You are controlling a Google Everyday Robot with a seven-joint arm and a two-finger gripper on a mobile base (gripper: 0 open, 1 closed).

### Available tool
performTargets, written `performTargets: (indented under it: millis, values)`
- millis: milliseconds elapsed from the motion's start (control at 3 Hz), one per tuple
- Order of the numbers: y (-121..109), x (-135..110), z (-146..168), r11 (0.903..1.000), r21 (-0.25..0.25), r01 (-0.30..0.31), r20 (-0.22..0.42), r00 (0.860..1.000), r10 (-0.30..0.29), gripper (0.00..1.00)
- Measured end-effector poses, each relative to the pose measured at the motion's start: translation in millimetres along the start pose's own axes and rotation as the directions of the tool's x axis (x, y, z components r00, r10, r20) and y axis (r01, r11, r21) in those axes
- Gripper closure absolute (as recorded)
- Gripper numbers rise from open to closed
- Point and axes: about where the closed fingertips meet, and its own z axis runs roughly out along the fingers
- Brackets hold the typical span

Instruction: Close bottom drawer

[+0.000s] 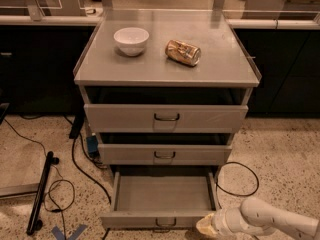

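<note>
**Bottom drawer stands open; gripper low at its front right corner.**

On the cabinet top (pixel 225 69), one white bowl (pixel 131 40) sits toward the back left corner. One dented gold can (pixel 183 52) lies on its side near the middle. Below the front edge are three drawers: top drawer (pixel 166 118), middle drawer (pixel 165 154), and the bottom drawer (pixel 162 196), far out over the floor. The one gripper (pixel 207 225) is just beside the right end of that drawer's front panel; it is clenched shut. A good push, I judge, meets the panel flat, nearer its wire handle (pixel 165 223) than the corner. It then drives straight back so the tray does not skew.
</note>
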Motion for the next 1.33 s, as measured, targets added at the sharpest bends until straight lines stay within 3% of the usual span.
performTargets:
  millis: [667,1000,1333]
  values:
    - [-10.1,18.8,52.8,0.9970,-0.031,0.071,0.028,0.997,-0.070,1.00]
    - [-17.7,26.1,72.5,0.9941,-0.014,0.108,0.017,0.994,-0.107,0.98]
    - [-17.7,26.1,72.5,0.9941,-0.014,0.108,0.017,0.994,-0.107,0.77]
